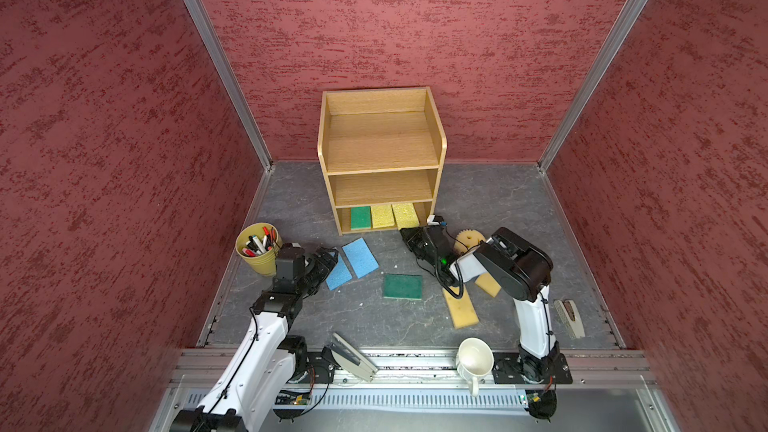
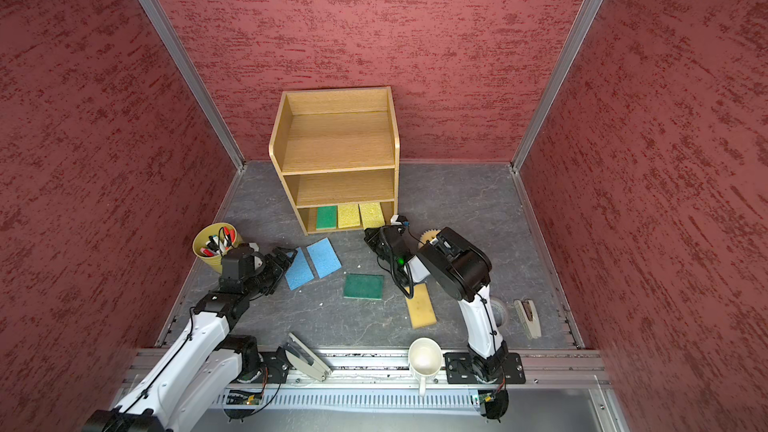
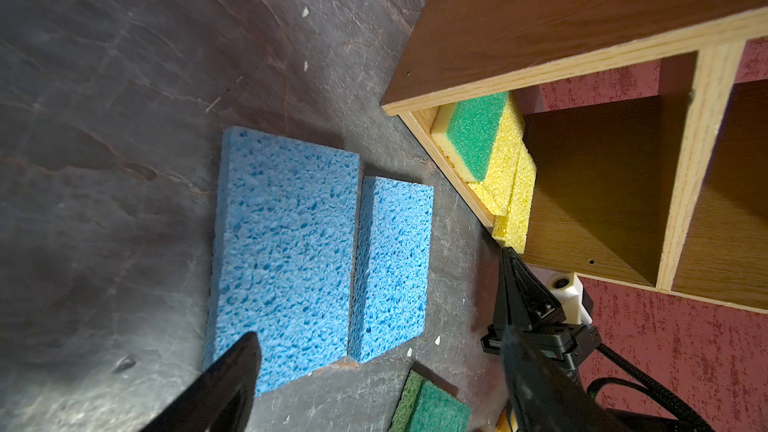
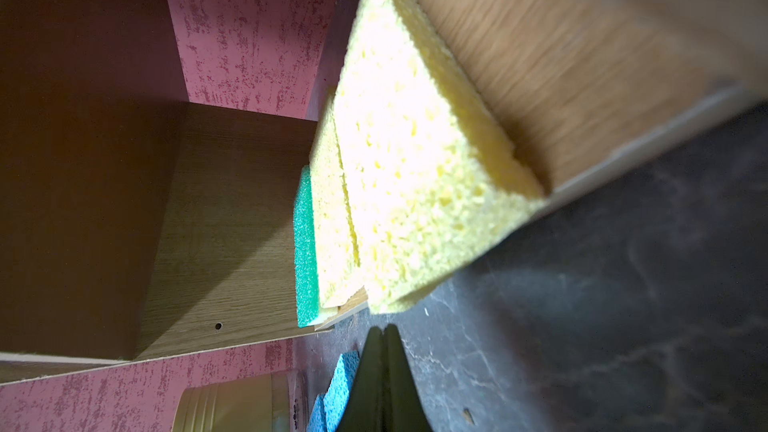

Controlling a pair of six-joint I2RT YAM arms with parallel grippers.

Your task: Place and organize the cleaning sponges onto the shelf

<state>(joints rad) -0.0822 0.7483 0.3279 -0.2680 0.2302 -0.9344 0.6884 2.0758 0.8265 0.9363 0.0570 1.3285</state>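
The wooden shelf (image 1: pixel 380 160) stands at the back; its lowest tier holds a green sponge (image 1: pixel 360 218) and two yellow sponges (image 1: pixel 382 216), the right one (image 4: pixel 419 184) jutting past the front edge. My right gripper (image 4: pixel 384 330) is shut and empty, its tip just in front of that sponge. Two blue sponges (image 3: pixel 286 251) (image 3: pixel 390 263) lie side by side on the floor. My left gripper (image 3: pixel 382 338) hangs open over the left one's left side. A dark green sponge (image 1: pixel 402 286), two tan sponges (image 1: pixel 460 308) (image 1: pixel 488 284) and a round yellow sponge (image 1: pixel 467 241) lie around the right arm.
A yellow pen cup (image 1: pixel 258 249) stands just left of the left gripper. A white mug (image 1: pixel 475 359) and a grey stapler (image 1: pixel 353 357) sit at the front rail, another stapler (image 1: pixel 569 317) at the right. Red walls close in three sides.
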